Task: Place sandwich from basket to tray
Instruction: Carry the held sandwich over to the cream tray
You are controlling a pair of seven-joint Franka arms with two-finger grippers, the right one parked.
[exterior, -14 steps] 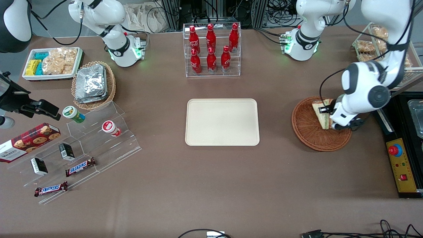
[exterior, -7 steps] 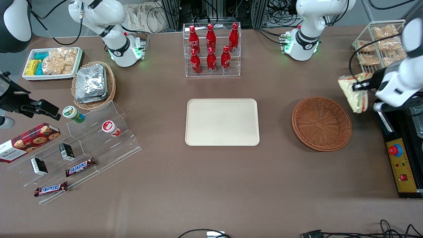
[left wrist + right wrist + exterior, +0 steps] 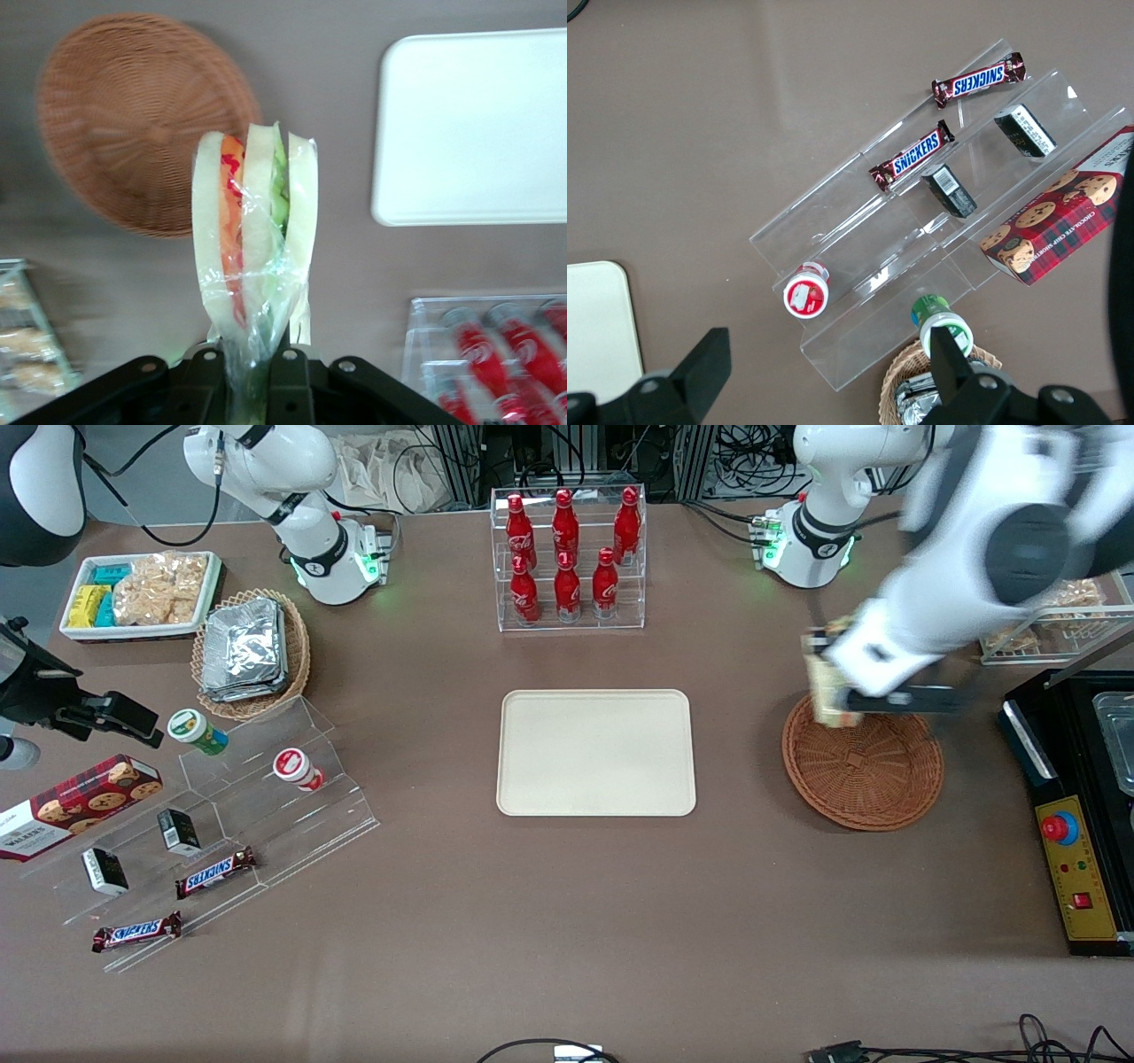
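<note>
My left gripper [image 3: 833, 677] is shut on the plastic-wrapped sandwich [image 3: 824, 691], holding it in the air above the basket's rim on the side nearest the tray. In the left wrist view the gripper [image 3: 250, 376] pinches the wrapper's tail, and the sandwich [image 3: 255, 221] stands upright with white bread, orange-red and green filling. The round reddish-brown wicker basket [image 3: 873, 784] holds nothing; it also shows in the left wrist view [image 3: 133, 115]. The cream-beige tray [image 3: 595, 752] lies bare at the table's middle, toward the parked arm from the basket, and shows in the left wrist view [image 3: 478, 124].
A clear rack of red bottles [image 3: 567, 558] stands farther from the front camera than the tray. A wire rack of bread packs [image 3: 1054, 611] and a black control box [image 3: 1076, 868] sit at the working arm's end. Snack shelves [image 3: 213, 824] lie toward the parked arm's end.
The gripper lifted the sandwich out of the basket, swung it out toward the working arm's end, and has now carried it back over the basket's tray-side rim.
</note>
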